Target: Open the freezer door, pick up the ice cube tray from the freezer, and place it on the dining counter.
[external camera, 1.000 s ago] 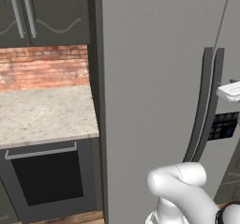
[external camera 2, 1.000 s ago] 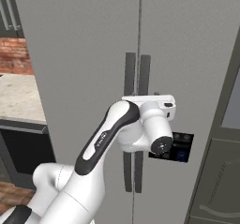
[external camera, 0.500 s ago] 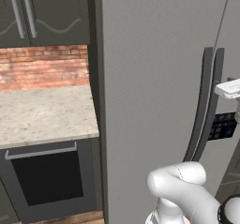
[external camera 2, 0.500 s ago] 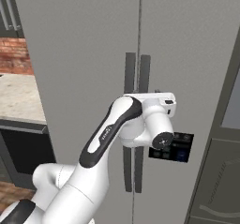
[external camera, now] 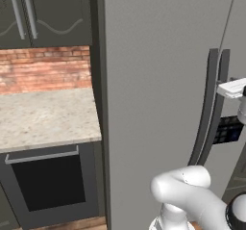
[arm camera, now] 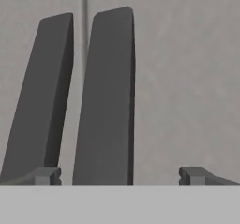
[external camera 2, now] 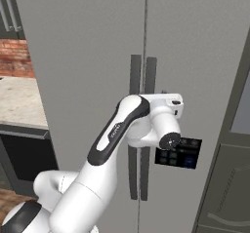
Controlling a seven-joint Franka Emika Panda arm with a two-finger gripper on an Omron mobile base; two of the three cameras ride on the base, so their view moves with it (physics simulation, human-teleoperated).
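Two handles, left base view: the freezer door (external camera: pixel 158 80) stands shut as a tall flat grey panel, its long curved handle (external camera: pixel 207 104) at its left edge, just beside the twin handle (external camera: pixel 221 99) of the neighbouring door.
Surroundings, left base view: a speckled worktop (external camera: pixel 45 116) and a dark oven (external camera: pixel 45 185) lie to the left, under dark wall cabinets (external camera: pixel 43 12) and a brick backsplash (external camera: pixel 45 70).
Arm, right base view: the white arm (external camera 2: pixel 117 139) reaches up to mid-height of the handle pair (external camera 2: pixel 141 81), the hand pressed in close to the doors; the fingers are hidden behind the wrist here.
Panel, right base view: a small dark control panel (external camera 2: pixel 178 152) sits on the right-hand door, just beside the wrist.
Gripper, hand view: the gripper (arm camera: pixel 119 174) is spread wide and holds nothing; one handle bar (arm camera: pixel 108 101) rises between the two tips, and the other bar (arm camera: pixel 40 96) lies at the left tip.
Ice cube tray: inside the closed freezer, I judge, so unseen for now.
Handling, judgement: the door is rigid and likely heavy, with a seal that resists the first pull; the handle is smooth and stiff, so a slipping grip is the risk.
Hold, judgement: close around the freezer door's own bar near mid-height, not the neighbour's, then pull along the hinge arc.
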